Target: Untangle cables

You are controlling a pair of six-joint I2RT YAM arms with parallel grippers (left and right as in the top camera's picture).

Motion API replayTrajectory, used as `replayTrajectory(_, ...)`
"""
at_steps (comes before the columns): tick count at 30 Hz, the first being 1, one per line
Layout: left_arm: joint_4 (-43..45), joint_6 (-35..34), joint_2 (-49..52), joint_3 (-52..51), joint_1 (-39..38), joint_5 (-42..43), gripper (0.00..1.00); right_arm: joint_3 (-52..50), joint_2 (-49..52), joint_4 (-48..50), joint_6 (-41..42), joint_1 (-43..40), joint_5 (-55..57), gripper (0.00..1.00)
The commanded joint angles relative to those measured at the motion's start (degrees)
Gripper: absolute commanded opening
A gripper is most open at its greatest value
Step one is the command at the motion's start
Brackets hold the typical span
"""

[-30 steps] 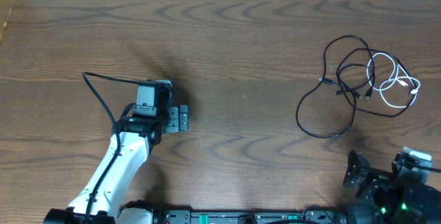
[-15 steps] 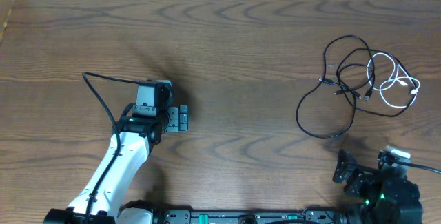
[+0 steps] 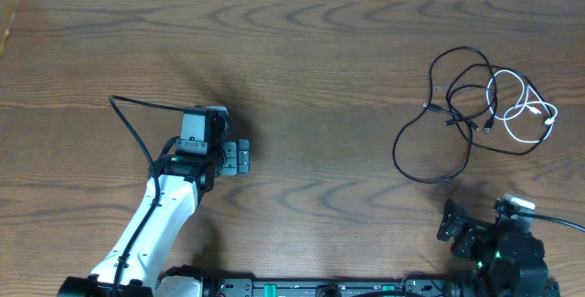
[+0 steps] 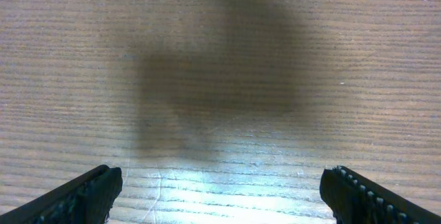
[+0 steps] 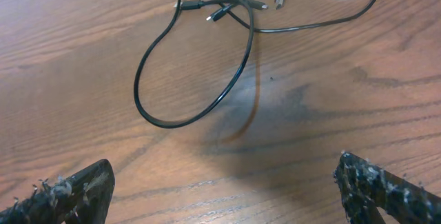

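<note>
Approach step. Thin black cables point(image 3: 450, 121) tangled with short white cable point(image 3: 530, 110), far right of brown wooden worktop point(image 3: 329, 59). My right fingers point(image 3: 454, 227) wide open, empty, near tangle; left fingers point(image 3: 239, 158) open, empty. Next, by my read: pinch black loop.

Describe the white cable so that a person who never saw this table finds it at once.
Look at the far right of the wooden table, where a loose tangle of thin cables lies. The white cable loops on the right side of that tangle, crossing the black cables. It is the only white one; all others are black.
</note>
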Motion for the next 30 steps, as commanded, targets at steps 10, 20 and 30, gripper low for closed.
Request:
replayTrajectory(10,0.02,0.11,0.0,-0.09,-0.11,-0.35,0.98,-0.92,-0.59,-0.02,0.33,-0.24,0.09,0.99)
replayTrajectory(20,0.02,0.11,0.0,-0.09,-0.13,-0.35,0.98,-1.07,-0.59,-0.07,0.33,-0.24,0.07,0.99)
replayTrajectory(30,0.02,0.11,0.0,-0.09,-0.11,-0.35,0.98,-2.03,-0.59,-0.22,0.31,-0.24,0.07,0.99)
